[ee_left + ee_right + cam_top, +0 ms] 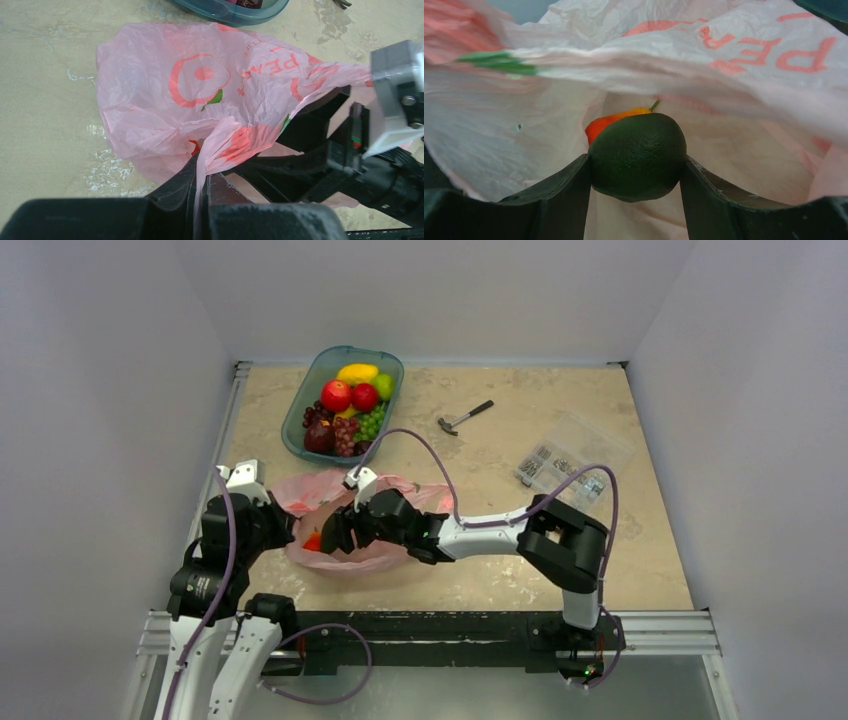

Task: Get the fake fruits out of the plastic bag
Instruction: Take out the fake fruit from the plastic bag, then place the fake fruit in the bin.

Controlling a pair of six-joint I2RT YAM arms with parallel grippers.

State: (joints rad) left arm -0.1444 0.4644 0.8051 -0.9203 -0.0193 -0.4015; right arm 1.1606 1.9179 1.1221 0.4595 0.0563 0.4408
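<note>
Partway done: we count several fake fruits already in the teal plastic tray [322,368] at the far left of the beige table [500,450]. At least two are left inside the thin translucent pink plastic bag [305,492], which lies crumpled, near left, red print up. The left gripper [200,172] is pinched tight on a fold of bag film. The right gripper [636,172] is inside the bag, jaws about half apart, clasping a round dark green fruit [638,150]. An orange-red fruit [605,124] sits just behind.
</note>
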